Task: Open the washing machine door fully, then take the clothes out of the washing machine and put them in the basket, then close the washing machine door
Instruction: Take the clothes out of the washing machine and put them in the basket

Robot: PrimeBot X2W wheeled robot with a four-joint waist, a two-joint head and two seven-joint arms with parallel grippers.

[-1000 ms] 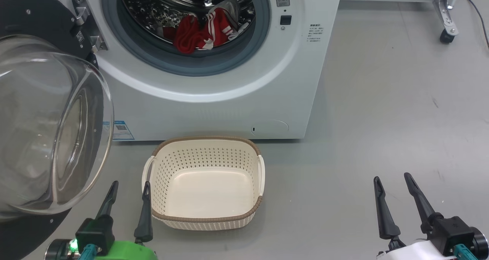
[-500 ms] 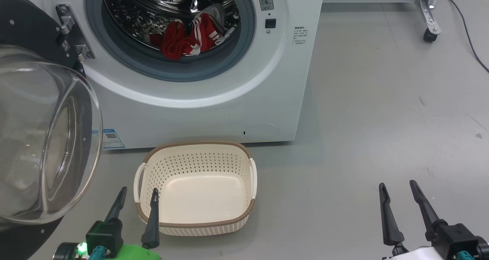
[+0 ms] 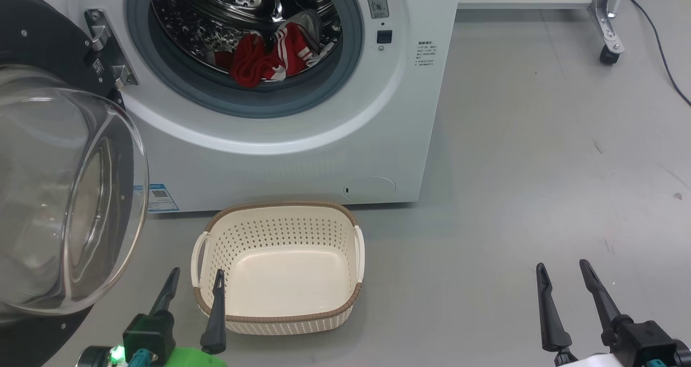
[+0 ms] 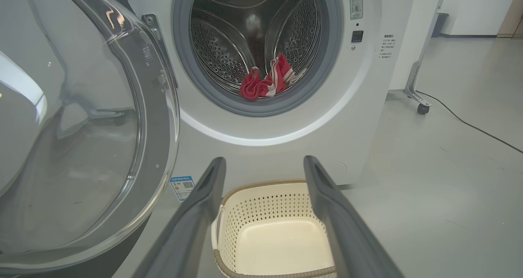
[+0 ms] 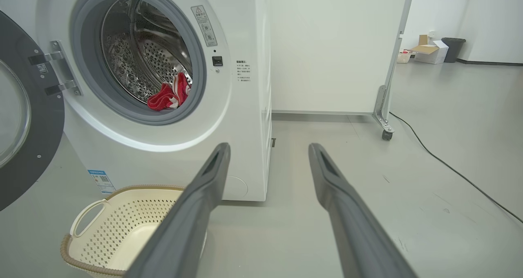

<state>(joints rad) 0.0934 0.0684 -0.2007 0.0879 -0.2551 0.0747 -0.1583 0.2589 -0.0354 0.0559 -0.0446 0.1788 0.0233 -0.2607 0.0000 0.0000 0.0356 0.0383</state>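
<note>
Far left, the washing machine door hangs swung open, glass bowl bulging out. Beside it the left gripper sits low, fingers spread and holding nothing, one tip overlapping the near-left rim of the basket. That basket stands empty, right in front of the washing machine. Up in the drum the clothes lie bunched near the front lip, well beyond both grippers. Far right, the right gripper hovers over the floor, fingers parted, empty.
</note>
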